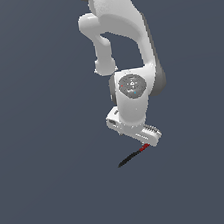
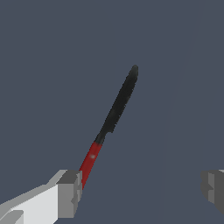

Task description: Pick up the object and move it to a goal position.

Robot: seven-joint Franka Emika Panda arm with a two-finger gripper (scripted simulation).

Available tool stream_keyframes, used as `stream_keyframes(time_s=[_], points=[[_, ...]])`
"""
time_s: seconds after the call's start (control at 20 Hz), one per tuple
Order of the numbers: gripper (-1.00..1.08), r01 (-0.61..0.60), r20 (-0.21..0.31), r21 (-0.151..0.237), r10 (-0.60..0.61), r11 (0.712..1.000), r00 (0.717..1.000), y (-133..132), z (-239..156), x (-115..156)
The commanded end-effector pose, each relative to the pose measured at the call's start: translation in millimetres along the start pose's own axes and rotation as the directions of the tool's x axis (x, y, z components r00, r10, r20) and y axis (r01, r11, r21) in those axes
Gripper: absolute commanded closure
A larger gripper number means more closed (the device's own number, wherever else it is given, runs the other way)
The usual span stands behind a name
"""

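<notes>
The object is a knife with a black blade and a red handle. In the exterior view the object lies slanted just below the white arm's hand. My gripper is open, its two grey fingertips set far apart. The red end sits right beside the inner face of one fingertip, and the black tip points away from the hand. Nothing lies in the middle of the gap. In the exterior view my gripper hangs over the red end, and whether it touches the knife is unclear.
A uniform dark grey-blue surface fills both views. The white arm comes down from the top of the exterior view. No other objects or edges show.
</notes>
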State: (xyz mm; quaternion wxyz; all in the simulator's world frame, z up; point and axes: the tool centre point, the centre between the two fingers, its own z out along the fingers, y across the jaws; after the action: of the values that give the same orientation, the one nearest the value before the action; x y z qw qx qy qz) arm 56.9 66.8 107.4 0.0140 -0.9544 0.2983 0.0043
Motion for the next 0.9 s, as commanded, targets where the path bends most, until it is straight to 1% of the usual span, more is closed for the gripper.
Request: stream_keyframes(time_s=[0.0,0.2,0.45,0.85], points=[[-0.92,-0.066,-0.002,-0.003,0.066,0.998,0.998,-4.2,6.5,2.8],[-0.92,-0.167,-0.005,-0.007,0.167,0.986,0.986,-10.8,17.0,6.8],[-0.92,-0.285,-0.012,-0.011,0.285,0.959,0.959,-18.7,29.9,11.0],[-0.92,-0.408,-0.021,-0.014,0.408,0.913,0.913,-27.3,44.2,14.7]])
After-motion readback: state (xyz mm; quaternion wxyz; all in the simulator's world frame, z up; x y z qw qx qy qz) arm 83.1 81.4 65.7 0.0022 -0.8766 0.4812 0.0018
